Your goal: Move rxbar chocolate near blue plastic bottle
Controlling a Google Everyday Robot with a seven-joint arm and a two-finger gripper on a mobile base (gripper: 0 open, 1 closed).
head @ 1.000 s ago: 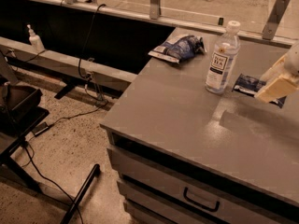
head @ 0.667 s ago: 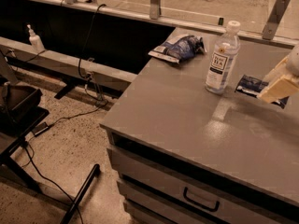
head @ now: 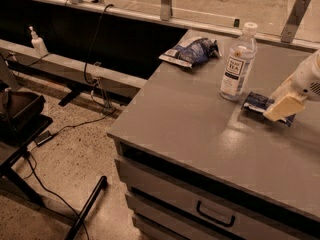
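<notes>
- The gripper (head: 282, 109) sits low over the grey counter top (head: 190, 129), at the right edge of the view. It has slid a little toward the front edge over the last second.
- The rxbar chocolate (head: 256, 102) lies flat, partly under the gripper's tip, and has shifted with it. You cannot tell whether the gripper grips the bar or only covers it.
- The blue plastic bottle (head: 238, 64) stands upright just past the bar's far end from the gripper and has not moved. The bar is already close beside it, so the placing looks nearly done.
- A wide stretch of counter lies between the gripper and the front edge.
- The snack bag (head: 195, 51) lies well beyond the bottle, out of your way.
- When you lift away, the bottle is the thing nearest to knock.
</notes>
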